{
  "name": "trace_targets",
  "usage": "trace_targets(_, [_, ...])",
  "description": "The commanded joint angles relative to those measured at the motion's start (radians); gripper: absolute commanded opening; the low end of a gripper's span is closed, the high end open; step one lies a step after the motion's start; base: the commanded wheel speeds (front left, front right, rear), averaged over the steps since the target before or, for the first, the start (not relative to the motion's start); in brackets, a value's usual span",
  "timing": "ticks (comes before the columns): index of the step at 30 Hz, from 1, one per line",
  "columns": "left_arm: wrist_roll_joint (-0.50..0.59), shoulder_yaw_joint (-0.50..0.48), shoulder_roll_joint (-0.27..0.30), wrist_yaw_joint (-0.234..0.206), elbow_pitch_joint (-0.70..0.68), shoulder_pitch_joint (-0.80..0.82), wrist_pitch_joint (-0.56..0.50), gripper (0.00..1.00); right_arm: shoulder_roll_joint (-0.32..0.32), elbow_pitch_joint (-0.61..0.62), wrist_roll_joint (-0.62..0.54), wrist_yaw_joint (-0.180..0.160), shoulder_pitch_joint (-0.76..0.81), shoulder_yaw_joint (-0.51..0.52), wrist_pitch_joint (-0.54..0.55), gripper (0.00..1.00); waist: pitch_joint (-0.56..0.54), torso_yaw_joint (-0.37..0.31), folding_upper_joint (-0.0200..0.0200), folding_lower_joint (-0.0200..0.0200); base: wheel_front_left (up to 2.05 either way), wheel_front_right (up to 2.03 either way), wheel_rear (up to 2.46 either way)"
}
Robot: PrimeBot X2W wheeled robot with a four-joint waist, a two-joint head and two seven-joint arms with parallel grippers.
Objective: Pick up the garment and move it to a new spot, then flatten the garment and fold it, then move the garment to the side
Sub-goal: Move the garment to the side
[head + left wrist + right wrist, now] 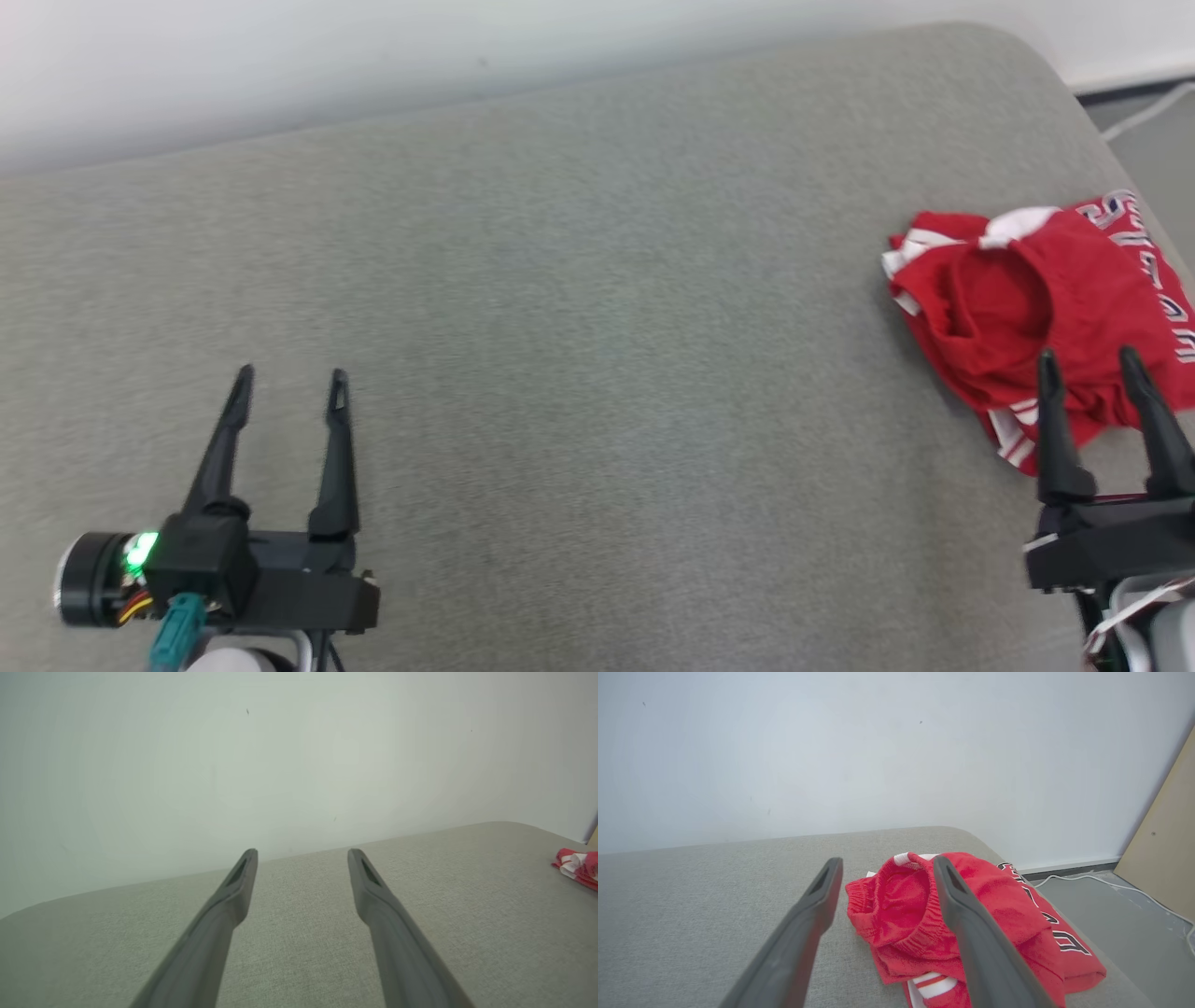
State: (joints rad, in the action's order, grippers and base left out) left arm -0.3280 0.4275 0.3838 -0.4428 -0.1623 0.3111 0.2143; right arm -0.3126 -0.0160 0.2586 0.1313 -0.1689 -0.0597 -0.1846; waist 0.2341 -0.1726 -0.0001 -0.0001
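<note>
Red garment (pixel 1027 308) bunched at right edge of cushion (pixel 560 327)
left gripper (pixel 292 371) and right gripper (pixel 1089 356) spread, empty; a graze could push it off

Bright, diffuse light casts faint shadows; the head view is slightly blurred, softening the garment (pixel 1036 308).

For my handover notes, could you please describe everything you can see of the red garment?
The red garment looks like knit sportswear, with white striped trim, black-and-white lettering along one side and a ribbed elastic opening facing up. It lies in a loose, crumpled heap, not flat, near the right edge of the grey upholstered surface it rests on. The open right gripper points at its near side; contact cannot be told.
</note>
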Motion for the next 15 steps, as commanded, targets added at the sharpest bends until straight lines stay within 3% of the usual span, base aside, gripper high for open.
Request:
trace_targets(1, [0.003,-0.007,0.007,-0.009,-0.001,-0.02,0.011,1.0,0.019,0.036,-0.015,-0.001,0.021,-0.003,-0.006,1.0,-0.036,0.046,0.0001,0.0001,0.0,0.0,0.0])
trace_targets(7, [-0.03,-0.044,-0.016,-0.015,0.014,-0.062,0.037,1.0,0.098,0.097,-0.049,-0.001,0.067,-0.028,-0.012,1.0,-0.09,0.113,0.0001,0.0001,0.0,0.0,0.0])
trace_targets(15, [-0.073,-0.1,-0.059,0.046,0.055,-0.121,0.051,1.0,0.148,0.072,-0.074,-0.001,0.105,-0.056,0.004,1.0,-0.152,0.169,0.0001,0.0001,0.0,0.0,0.0])
